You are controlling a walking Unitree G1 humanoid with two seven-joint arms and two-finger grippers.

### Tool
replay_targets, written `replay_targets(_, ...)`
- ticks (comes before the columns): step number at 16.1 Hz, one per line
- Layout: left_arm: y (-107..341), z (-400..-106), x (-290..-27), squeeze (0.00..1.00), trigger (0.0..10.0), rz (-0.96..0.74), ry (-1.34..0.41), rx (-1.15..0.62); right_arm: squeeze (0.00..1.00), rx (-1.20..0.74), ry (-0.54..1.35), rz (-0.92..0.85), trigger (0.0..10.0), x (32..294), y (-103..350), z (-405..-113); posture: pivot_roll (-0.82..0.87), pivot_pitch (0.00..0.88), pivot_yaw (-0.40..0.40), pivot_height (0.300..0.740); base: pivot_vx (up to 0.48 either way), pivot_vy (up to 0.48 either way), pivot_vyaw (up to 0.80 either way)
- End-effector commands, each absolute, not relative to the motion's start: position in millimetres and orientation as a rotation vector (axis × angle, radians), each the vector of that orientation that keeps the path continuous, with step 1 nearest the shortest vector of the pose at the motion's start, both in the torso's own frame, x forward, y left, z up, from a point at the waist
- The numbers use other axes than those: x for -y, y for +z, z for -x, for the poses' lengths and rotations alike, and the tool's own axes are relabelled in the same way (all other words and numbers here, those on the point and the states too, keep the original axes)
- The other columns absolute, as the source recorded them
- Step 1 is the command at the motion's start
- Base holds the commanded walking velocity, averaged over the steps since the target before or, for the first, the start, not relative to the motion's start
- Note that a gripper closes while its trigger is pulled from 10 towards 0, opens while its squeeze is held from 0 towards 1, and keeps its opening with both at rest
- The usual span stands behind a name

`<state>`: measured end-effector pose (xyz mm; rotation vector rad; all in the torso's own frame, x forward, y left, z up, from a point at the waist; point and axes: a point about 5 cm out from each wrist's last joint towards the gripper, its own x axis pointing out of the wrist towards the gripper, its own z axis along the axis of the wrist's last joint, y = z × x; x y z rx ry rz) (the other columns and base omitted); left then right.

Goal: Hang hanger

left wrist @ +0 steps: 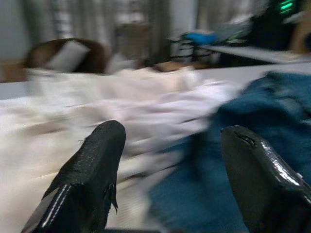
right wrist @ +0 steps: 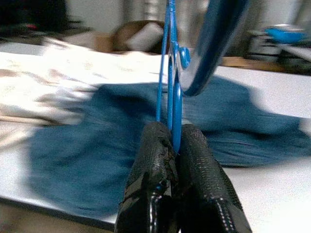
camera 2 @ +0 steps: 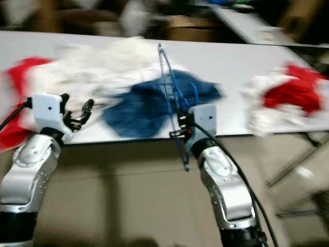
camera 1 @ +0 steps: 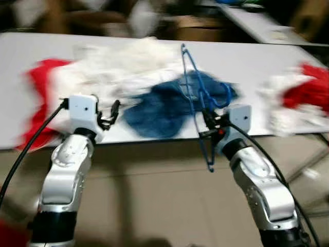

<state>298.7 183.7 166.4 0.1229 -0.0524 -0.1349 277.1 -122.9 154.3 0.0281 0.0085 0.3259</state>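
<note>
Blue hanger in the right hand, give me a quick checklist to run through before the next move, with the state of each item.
1. Grip on the blue hanger: ok. The right hand is shut on its wire.
2. Hanger free of the table: cannot tell. It stands nearly upright at the front edge, over the blue garment; blur hides any contact.
3. Garment on the hanger: not ok. The blue garment lies flat on the table.
4. Left hand free: ok. Its fingers are open, holding nothing, pointed at the white clothes.
5. Rail or hook to hang on: cannot tell.
6. Picture sharpness: not ok. The head views are blurred.
</note>
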Motion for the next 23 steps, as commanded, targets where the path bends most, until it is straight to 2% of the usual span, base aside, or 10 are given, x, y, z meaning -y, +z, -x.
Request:
replay_targets(1, 164.5, -299.1, -172.5, 0.0, 10.0, -0.118, -0.173, 0.052, 0.0, 0.01, 0.302, -0.013, 10.0, 131.7, 157.2, -276.8, -0.1, 0.0, -0.086, 0.74, 0.349, 0.0, 0.0)
replay_targets(3, 164.7, -300.4, -171.5, 0.0, 10.0, -0.128, -0.176, 0.056, 0.0, 0.004, 0.29, -0.019, 10.0, 136.7, 157.5, -277.7, -0.1, 0.0, -0.087, 0.74, 0.349, 0.0, 0.0)
replay_targets(6, 165.7, -304.5, -173.6, 0.0, 10.0, -0.139, -0.173, 0.06, 0.0, 0.009, 0.28, 0.001, 10.0, 145.1, 159.2, -278.7, -0.11, 0.0, -0.081, 0.74, 0.351, 0.0, -0.8)
replay_targets(9, 166.9, -309.5, -181.0, 0.0, 10.0, -0.175, -0.143, 0.061, 0.0, 0.032, 0.264, 0.015, 10.0, 154.1, 163.3, -278.1, -0.12, 0.0, -0.072, 0.74, 0.349, 0.0, 0.0)
replay_targets(14, 170.0, -317.6, -197.0, 0.0, 10.0, -0.25, -0.091, 0.058, 0.0, 0.032, 0.311, 0.033, 10.0, 154.8, 164.5, -273.0, -0.12, 0.0, -0.069, 0.74, 0.346, 0.0, 0.0)
replay_targets(17, 161.3, -325.2, -204.4, 0.0, 10.0, -0.363, -0.146, -0.034, 0.0, 0.022, 0.333, 0.049, 10.0, 156.1, 162.3, -269.8, -0.12, 0.0, -0.065, 0.74, 0.11, 0.0, 0.0)
replay_targets(18, 157.4, -332.4, -217.3, 0.0, 10.0, -0.408, -0.155, -0.107, 0.0, 0.018, 0.34, 0.049, 10.0, 157.1, 161.9, -269.5, -0.12, 0.0, -0.059, 0.74, 0.0, 0.0, 0.0)
replay_targets(22, 150.7, -348.6, -230.7, 0.0, 10.0, -0.322, -0.198, -0.228, 0.0, 0.007, 0.353, 0.045, 10.0, 158.0, 160.0, -268.8, -0.11, 0.0, -0.05, 0.74, 0.0, 0.0, 0.0)
replay_targets(23, 146.4, -354.5, -233.7, 0.0, 9.3, -0.308, -0.19, -0.265, 0.0, 0.003, 0.359, 0.045, 10.0, 157.2, 159.3, -269.0, -0.12, 0.0, -0.047, 0.74, 0.0, 0.0, 0.0)
